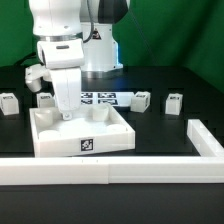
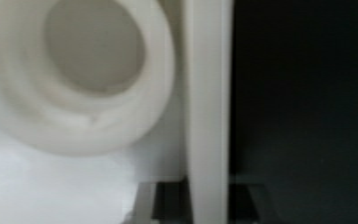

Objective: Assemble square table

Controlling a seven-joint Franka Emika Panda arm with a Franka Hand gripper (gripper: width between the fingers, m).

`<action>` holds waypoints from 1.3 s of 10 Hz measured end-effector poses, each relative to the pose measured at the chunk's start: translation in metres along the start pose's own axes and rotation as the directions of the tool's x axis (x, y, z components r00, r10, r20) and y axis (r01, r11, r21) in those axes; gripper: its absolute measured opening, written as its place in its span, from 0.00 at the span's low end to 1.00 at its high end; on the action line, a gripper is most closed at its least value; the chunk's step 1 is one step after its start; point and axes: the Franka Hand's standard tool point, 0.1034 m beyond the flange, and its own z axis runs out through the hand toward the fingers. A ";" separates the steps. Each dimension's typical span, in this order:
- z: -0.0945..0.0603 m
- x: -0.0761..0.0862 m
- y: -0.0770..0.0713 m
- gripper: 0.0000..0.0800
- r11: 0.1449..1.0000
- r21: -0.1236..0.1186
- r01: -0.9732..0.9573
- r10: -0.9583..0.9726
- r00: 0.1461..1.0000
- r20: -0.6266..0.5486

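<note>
White tray-like top (image 1: 60, 142), black-and-white tag (image 1: 88, 144) on front wall, lower centre. White block legs (image 1: 141, 101) with dark tags, mid-frame. Black table (image 1: 160, 125), green backdrop (image 1: 190, 30), white rail (image 1: 150, 170), black-and-white marker board (image 1: 100, 97).

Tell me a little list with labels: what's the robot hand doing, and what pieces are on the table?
gripper: shut, down at the tabletop's far corner, on the exterior view's left
tabletop: white square tray, tag on its front wall
corner socket: round, empty
legs: four, loose, none fitted yet
marker board: flat, behind the tabletop
border rail: L-shaped, in front
</note>
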 end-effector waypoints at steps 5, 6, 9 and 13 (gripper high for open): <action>0.000 0.000 0.000 0.07 1.000 0.000 0.000 0.000 1.000 0.000; 0.000 0.003 0.001 0.07 0.999 -0.001 -0.038 0.038 0.999 -0.001; 0.000 0.056 0.034 0.07 0.979 -0.012 -0.205 0.204 0.979 -0.022; -0.001 0.077 0.054 0.07 0.965 -0.015 -0.263 0.263 0.964 -0.040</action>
